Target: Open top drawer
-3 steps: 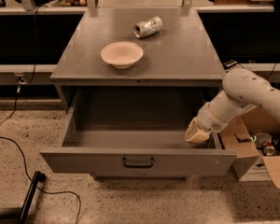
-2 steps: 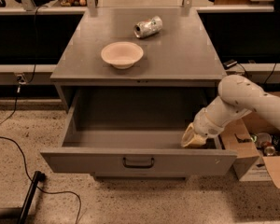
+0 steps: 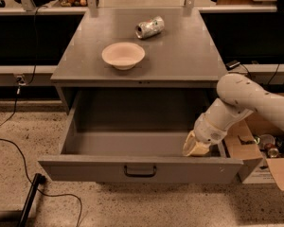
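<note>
The top drawer is a wide, deep grey metal drawer, pulled far out of the grey cabinet and empty inside. Its front panel faces me with a small black bar handle at its centre. My gripper comes in from the right on a white arm and sits low at the drawer's right inner corner, just behind the front panel. The two shorter drawers are out of view.
A cream bowl and a crushed can lie on the cabinet top. A cardboard box with small items stands on the floor at the right. A black cable and a black pole lie on the floor at the left.
The arm has swung a little left and toward me, bringing the gripper toward the drawer's front right corner. The drawer has come a little further out.
</note>
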`<state>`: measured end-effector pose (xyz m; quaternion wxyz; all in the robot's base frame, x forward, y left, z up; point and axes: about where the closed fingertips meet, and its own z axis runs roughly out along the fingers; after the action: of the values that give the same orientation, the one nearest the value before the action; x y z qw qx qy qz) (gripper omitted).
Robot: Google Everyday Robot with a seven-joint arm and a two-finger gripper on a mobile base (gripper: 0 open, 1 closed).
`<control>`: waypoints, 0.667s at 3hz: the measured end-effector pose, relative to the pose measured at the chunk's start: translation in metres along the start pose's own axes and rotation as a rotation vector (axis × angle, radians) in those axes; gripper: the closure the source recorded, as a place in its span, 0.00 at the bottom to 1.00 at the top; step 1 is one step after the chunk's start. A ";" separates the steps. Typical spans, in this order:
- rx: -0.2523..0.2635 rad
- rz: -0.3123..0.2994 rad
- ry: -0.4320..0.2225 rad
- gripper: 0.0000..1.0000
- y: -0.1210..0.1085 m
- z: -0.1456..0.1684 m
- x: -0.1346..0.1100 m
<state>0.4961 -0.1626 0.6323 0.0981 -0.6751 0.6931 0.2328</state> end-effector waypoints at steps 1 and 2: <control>-0.066 0.028 0.014 1.00 0.030 -0.009 -0.005; -0.103 0.073 -0.001 1.00 0.056 -0.011 -0.004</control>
<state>0.4439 -0.1654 0.6545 0.0549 -0.6536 0.7042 0.2720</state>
